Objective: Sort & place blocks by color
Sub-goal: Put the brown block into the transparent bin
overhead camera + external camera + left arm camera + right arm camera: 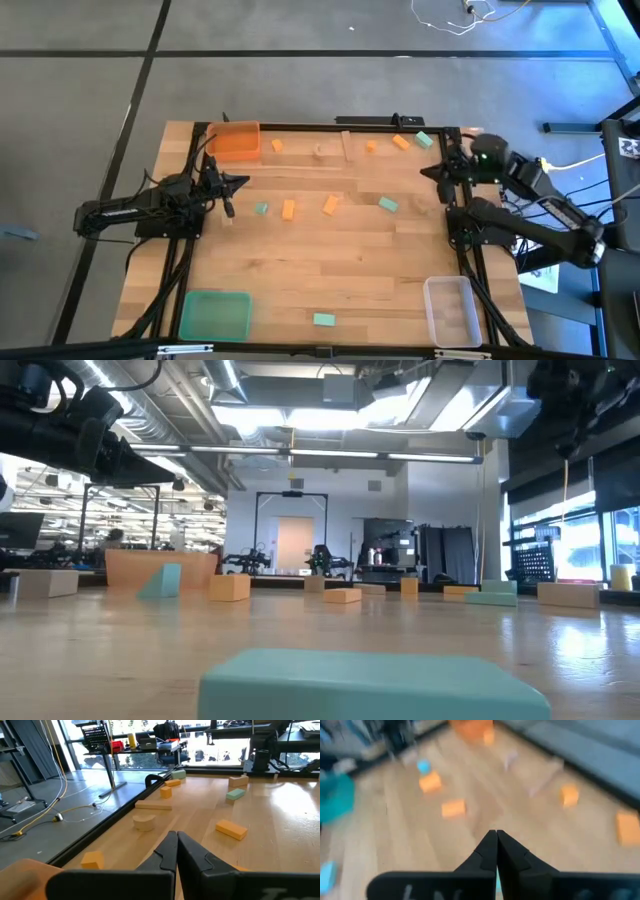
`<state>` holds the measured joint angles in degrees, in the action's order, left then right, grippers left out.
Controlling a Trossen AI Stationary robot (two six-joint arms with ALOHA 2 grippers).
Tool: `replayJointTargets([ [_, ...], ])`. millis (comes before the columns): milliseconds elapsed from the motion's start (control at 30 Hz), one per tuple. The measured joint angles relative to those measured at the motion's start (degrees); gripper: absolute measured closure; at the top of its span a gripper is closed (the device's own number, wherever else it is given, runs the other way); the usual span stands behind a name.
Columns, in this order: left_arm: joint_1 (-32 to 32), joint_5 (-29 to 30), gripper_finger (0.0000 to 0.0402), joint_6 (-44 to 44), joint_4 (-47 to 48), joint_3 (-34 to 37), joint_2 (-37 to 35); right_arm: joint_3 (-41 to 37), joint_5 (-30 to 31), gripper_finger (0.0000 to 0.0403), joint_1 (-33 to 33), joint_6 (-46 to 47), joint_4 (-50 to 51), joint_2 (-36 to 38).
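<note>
So all three square trays looked empty: the orange plastic tray [236, 140] sat at the far left corner of the wooden tabletop [320, 270], the teal-green tray [214, 315] at the near left corner, and the clear tray [451, 310] at the near right. The small rectangular blocks [330, 205] were all loose on the tabletop, mostly strung across the far half in orange, teal and pale wood, with one teal block [323, 320] alone near the front edge between the green and clear trays. The left gripper [229, 207] hung by the left edge near the orange tray, fingers pinched together, holding nothing. The right gripper [430, 172] was at the far right edge, also closed and empty.
</note>
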<state>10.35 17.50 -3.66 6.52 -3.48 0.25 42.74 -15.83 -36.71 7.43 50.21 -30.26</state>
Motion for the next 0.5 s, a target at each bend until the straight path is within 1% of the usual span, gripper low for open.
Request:
replayJointTargets([
  [67,0.00,0.00,0.0401,0.01,0.00,0.00,0.00,3.10,0.06,0.0403,0.76,0.37,6.12,-3.90],
  [200,0.02,0.00,0.0401,0.02,0.00,0.01,0.00,7.80,0.68,0.0402,1.95,6.22,14.39,-10.76],
  [333,0.00,0.00,0.0401,0.00,-0.04,0.00,-0.02,9.16,-0.34,0.0393,2.06,11.85,16.39,-15.31],
  [500,0.01,0.00,0.0401,0.01,-0.07,0.01,0.00,9.18,-0.75,0.0367,2.08,17.02,16.87,-19.51],
])
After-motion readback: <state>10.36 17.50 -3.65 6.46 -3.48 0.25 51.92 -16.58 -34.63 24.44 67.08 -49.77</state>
